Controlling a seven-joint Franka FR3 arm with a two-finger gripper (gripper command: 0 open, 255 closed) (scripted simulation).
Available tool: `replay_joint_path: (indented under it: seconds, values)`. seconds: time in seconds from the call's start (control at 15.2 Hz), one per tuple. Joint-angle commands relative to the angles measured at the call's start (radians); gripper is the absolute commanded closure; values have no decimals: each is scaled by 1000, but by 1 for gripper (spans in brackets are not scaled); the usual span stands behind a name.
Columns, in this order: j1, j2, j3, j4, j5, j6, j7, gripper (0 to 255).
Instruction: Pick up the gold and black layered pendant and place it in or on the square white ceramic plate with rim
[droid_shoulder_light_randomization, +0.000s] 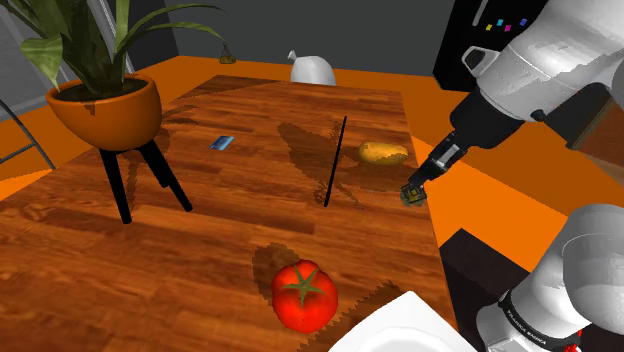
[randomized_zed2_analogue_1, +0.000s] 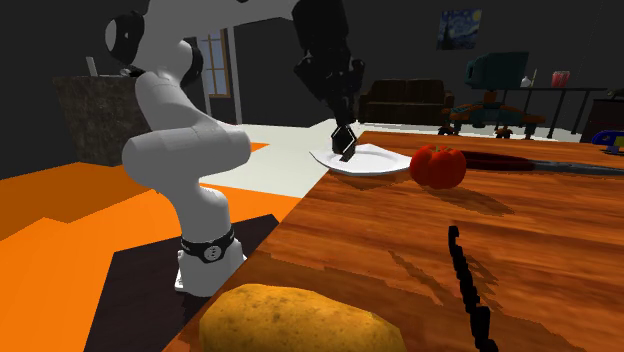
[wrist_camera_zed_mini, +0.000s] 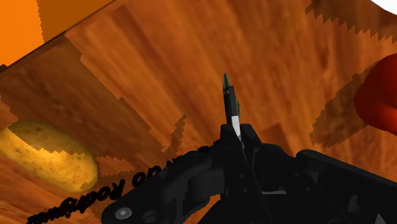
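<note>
My black gripper (droid_shoulder_light_randomization: 413, 192) hangs over the wooden table's edge at the shoulder view's right, just in front of the potato. It is shut on a thin gold, black and white pendant (wrist_camera_zed_mini: 229, 97), which sticks out edge-on from between the fingers (wrist_camera_zed_mini: 232, 137). A small gold-green bit of the pendant (droid_shoulder_light_randomization: 411, 195) shows at the fingertips. The white square plate (droid_shoulder_light_randomization: 400, 325) lies at the table's near corner beside the stand. In the second exterior view the gripper (randomized_zed2_analogue_1: 345, 146) hovers above the table in front of the plate (randomized_zed2_analogue_1: 365, 163).
A red tomato (droid_shoulder_light_randomization: 304, 295) sits beside the plate. A potato (droid_shoulder_light_randomization: 383, 152) lies close to the gripper. A name in thin black letters stretches across the middle of the table. A potted plant on black legs (droid_shoulder_light_randomization: 105, 110) stands at the left, with a small blue card (droid_shoulder_light_randomization: 221, 143) nearby.
</note>
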Motion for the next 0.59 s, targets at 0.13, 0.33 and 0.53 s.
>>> replay_joint_path:
  seconds: [0.13, 0.33, 0.53]
  values:
    - [28, -25, 64, 29, 35, -46, 72, 255]
    - [53, -38, 132, 61, 72, -80, 144, 255]
    - [71, -41, 200, 104, 108, -112, 215, 255]
